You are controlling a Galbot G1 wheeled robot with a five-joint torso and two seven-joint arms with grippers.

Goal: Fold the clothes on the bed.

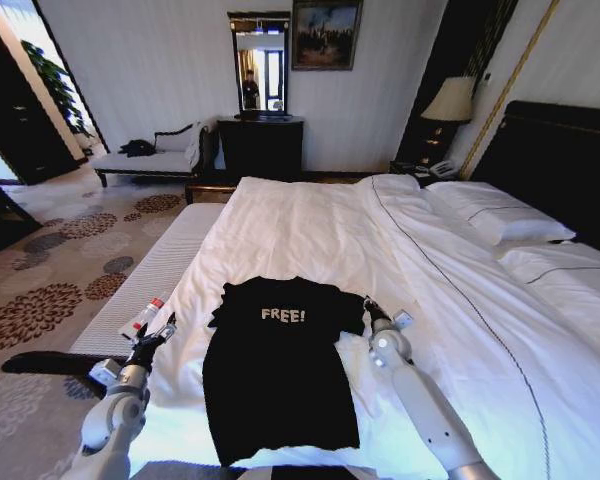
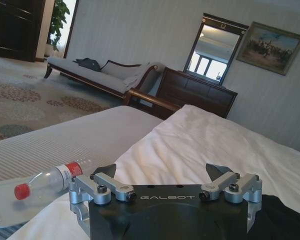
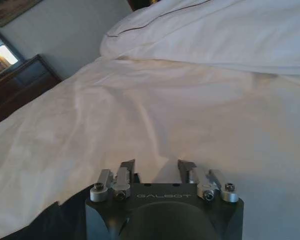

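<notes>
While flat, T-shirt between both grippers

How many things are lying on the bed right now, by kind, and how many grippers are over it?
T-shirts: 1, the black T-shirt lying flat on the bed
Bottles: 1, the clear bottle with a red cap, at the bed's left edge
Pillows: 2, white, by the headboard
Grippers: 2, left gripper and right gripper, both open, flanking the shirt
Total: 6

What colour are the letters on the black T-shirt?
White. The "FREE!" lettering on the T-shirt shows best in the head view.
</notes>
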